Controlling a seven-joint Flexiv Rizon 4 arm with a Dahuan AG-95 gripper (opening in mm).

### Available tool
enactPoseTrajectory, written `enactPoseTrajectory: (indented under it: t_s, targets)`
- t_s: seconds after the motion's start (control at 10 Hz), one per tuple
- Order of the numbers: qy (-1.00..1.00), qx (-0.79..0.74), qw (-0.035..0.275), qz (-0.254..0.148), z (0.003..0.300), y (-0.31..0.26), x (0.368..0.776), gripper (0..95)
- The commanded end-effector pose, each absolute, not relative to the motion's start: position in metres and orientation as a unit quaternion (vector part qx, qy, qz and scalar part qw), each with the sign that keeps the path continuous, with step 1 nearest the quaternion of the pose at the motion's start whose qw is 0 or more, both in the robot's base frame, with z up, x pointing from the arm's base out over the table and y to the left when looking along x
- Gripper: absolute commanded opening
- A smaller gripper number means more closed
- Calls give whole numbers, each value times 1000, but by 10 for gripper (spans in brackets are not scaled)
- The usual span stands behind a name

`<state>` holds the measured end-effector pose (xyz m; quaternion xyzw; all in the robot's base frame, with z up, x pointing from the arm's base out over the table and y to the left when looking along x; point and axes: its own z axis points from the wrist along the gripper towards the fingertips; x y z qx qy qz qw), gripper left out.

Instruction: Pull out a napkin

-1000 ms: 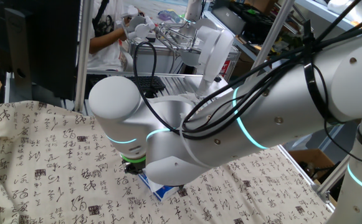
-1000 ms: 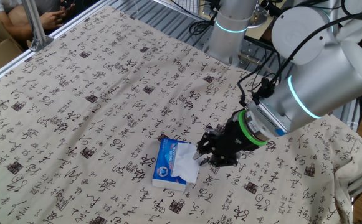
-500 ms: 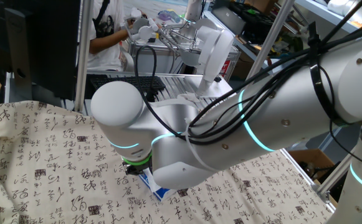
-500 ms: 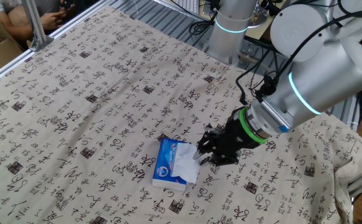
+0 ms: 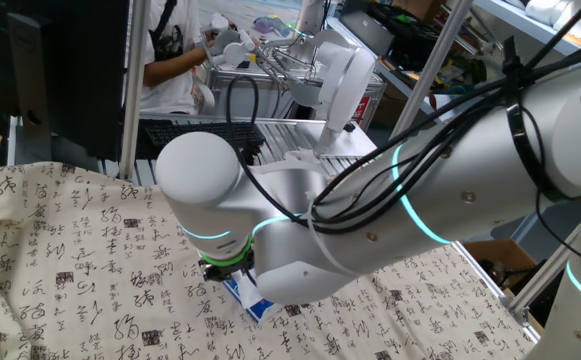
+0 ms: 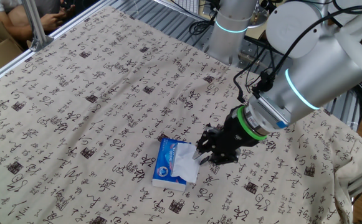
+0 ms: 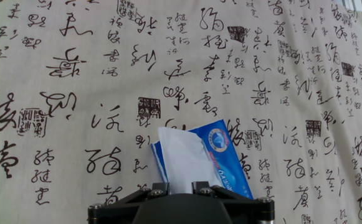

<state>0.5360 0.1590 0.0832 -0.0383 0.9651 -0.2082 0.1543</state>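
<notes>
Napkin (image 7: 184,157) sticking up from blue-and-white tissue pack (image 7: 227,158), pinched at its near edge by gripper (image 6: 200,156).
Clearest in hand view: white sheet running down between clenched fingers (image 7: 157,187). From one fixed view, napkin and pack partly hidden behind arm (image 5: 370,215), but still partly visible on calligraphy-print tablecloth (image 6: 75,93).

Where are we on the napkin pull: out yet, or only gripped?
Gripped, it seems: the gripper looks shut on the napkin, whose free end runs between the jaws. Not out yet: its other end still sits in the tissue pack on the table. Pulling it free remains.
</notes>
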Motion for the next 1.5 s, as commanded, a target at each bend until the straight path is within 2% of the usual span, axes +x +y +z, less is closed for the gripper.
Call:
enactPoseTrajectory:
  t_s: [0.1, 1.1, 1.5]
  targets:
    - [966, -37, 154, -207, 82, 160, 537, 190]
    - [970, -28, 150, -187, 86, 169, 534, 190]
    - [964, -24, 154, -214, 84, 169, 533, 190]
